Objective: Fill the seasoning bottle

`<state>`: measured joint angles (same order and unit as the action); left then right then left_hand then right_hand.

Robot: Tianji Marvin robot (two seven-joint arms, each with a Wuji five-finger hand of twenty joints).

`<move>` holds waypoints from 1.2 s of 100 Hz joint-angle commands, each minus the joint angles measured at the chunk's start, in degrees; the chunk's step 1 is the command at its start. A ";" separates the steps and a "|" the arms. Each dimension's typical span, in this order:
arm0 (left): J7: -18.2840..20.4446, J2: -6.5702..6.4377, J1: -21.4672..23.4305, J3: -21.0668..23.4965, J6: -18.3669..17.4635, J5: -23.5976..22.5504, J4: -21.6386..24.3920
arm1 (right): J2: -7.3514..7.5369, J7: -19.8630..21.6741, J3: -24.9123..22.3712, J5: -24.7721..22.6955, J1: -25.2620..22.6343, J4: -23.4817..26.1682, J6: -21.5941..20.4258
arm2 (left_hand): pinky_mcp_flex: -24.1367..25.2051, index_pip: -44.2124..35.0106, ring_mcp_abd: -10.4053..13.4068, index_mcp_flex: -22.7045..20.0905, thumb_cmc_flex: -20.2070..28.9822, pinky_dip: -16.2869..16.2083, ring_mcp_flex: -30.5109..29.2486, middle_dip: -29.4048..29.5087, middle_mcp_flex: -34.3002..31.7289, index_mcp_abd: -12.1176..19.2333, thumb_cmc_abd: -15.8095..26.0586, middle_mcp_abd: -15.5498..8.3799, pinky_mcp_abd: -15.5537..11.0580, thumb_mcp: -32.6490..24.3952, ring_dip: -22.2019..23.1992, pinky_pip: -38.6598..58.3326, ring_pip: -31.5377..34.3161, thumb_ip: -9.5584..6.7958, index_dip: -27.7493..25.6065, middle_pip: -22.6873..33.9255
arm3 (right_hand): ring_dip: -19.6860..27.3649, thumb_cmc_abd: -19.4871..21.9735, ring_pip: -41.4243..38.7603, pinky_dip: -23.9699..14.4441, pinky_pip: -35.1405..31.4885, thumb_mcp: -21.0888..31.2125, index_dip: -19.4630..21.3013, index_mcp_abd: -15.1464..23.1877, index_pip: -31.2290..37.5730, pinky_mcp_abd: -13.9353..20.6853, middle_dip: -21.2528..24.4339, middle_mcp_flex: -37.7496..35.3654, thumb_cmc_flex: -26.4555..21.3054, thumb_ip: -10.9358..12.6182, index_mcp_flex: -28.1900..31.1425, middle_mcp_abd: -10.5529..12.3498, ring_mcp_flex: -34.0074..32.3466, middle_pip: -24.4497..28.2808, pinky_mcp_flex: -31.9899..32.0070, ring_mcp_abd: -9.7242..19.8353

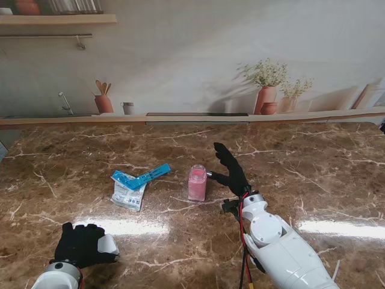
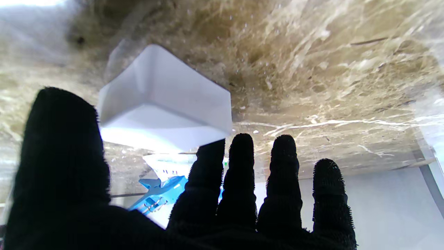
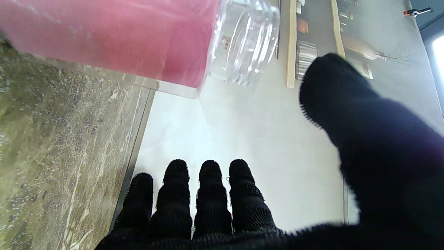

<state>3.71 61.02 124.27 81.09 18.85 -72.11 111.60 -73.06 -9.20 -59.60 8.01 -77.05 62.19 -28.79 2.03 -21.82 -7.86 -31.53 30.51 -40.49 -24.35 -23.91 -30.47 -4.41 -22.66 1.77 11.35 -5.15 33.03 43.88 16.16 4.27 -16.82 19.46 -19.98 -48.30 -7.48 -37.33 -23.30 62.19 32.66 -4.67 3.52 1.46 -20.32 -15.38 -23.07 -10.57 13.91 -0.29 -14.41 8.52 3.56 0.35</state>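
The seasoning bottle (image 1: 197, 182) stands upright mid-table, filled with pink grains, its clear threaded neck (image 3: 246, 41) bare. My right hand (image 1: 231, 171) is just to its right, open, fingers stretched away from me, thumb toward the bottle but apart from it. The pink body (image 3: 111, 34) fills the upper left of the right wrist view. My left hand (image 1: 84, 244) is at the near left, low over the table. A white square cap (image 1: 108, 244) sits tilted between its thumb (image 2: 62, 146) and index fingertip (image 2: 211, 152); both touch the cap (image 2: 163, 100).
A white seasoning sachet (image 1: 129, 195) with a blue strip (image 1: 144, 176) across it lies left of the bottle, also seen past my left fingers as a blue shape (image 2: 163, 194). A raised ledge (image 1: 192, 118) runs along the table's far edge.
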 commanded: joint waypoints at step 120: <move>29.89 -3.29 -36.98 -7.68 10.40 16.75 -11.82 | 0.75 0.57 -2.31 -2.37 -0.78 -0.16 -0.25 | 3.44 21.03 -1.34 22.72 4.45 1.02 17.98 0.92 21.63 -13.21 4.06 7.76 -4.37 4.28 0.21 -26.13 -5.59 -3.35 7.67 -9.87 | 0.94 2.40 0.19 0.31 0.44 -2.91 -1.29 3.33 -0.24 0.37 0.71 -1.37 0.15 2.78 0.97 0.78 -0.96 -1.12 -0.62 1.19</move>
<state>31.46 58.13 89.24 74.17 28.46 -53.79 101.57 -72.35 -9.06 -61.72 5.54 -77.46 62.23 -28.97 4.23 -1.88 -8.79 -12.56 32.83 -36.37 -9.20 -21.07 -11.01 -15.15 -18.98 7.96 8.38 -1.55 31.90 22.10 11.84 2.95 -9.44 11.99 -19.98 -46.33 -7.48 -37.33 -23.30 60.12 32.04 -3.23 3.52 1.05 -20.32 -16.02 -23.08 -10.57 14.50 -0.29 -14.43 8.46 3.39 0.35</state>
